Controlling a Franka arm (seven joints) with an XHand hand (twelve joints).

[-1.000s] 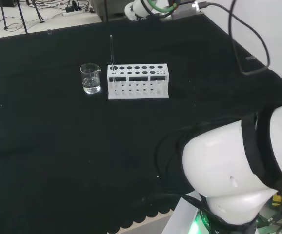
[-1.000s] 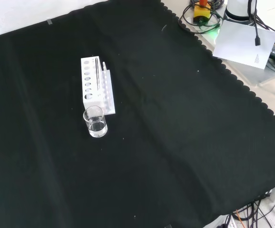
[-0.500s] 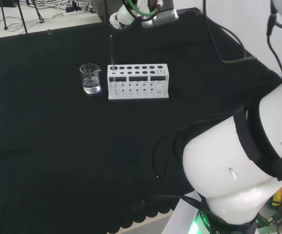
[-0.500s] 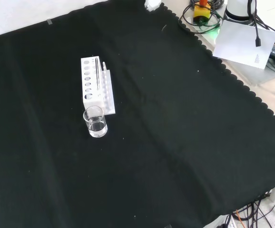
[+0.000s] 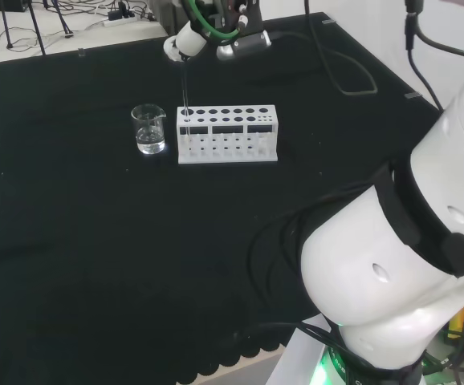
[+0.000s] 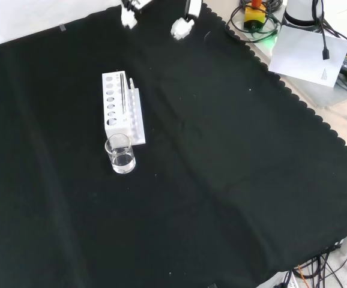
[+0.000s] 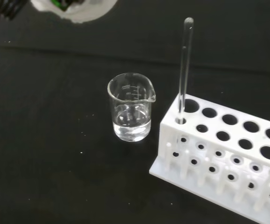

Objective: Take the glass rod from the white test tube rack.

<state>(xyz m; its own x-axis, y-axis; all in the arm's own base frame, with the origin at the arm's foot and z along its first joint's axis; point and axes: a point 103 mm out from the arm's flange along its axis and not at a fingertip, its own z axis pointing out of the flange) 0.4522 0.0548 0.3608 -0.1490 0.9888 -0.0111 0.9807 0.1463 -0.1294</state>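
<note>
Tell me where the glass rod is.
The rod stands upright in an end hole of the rack, the end nearest the beaker; in the head view, that is the rack's left end.

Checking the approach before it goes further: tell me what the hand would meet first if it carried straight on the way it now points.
Most likely the bare black tablecloth, as the hand points almost straight down and is not yet over the rod. The hand hangs beyond the rack in the front view.
</note>
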